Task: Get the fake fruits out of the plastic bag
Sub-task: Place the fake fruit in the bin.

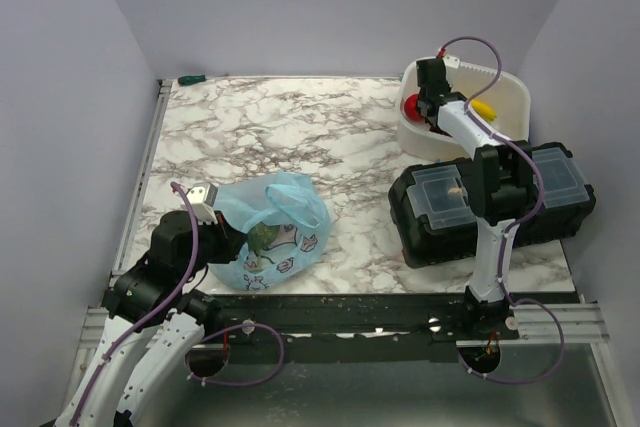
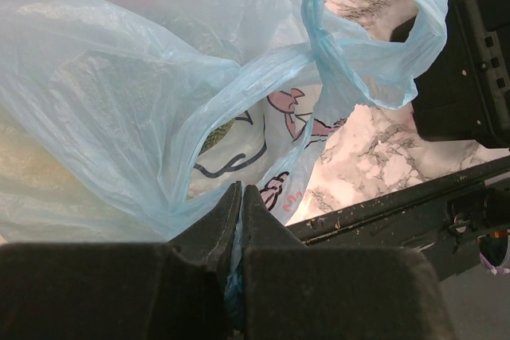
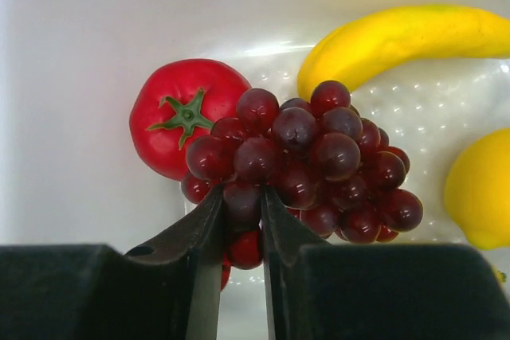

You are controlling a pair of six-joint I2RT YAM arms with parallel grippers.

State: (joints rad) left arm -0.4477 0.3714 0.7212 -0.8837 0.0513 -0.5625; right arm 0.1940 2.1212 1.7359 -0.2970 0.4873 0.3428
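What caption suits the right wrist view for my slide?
Right end effector grips the grape bunch in the white tub, next to a tomato, a banana and a yellow citrus.

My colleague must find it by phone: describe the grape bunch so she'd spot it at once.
At the far right of the marble table, behind the black plastic toolbox, stands a white plastic tub. Inside lies the dark purple plastic grape bunch, beside a red tomato and a yellow banana. It alone is a cluster of glossy beads, not one smooth fruit.
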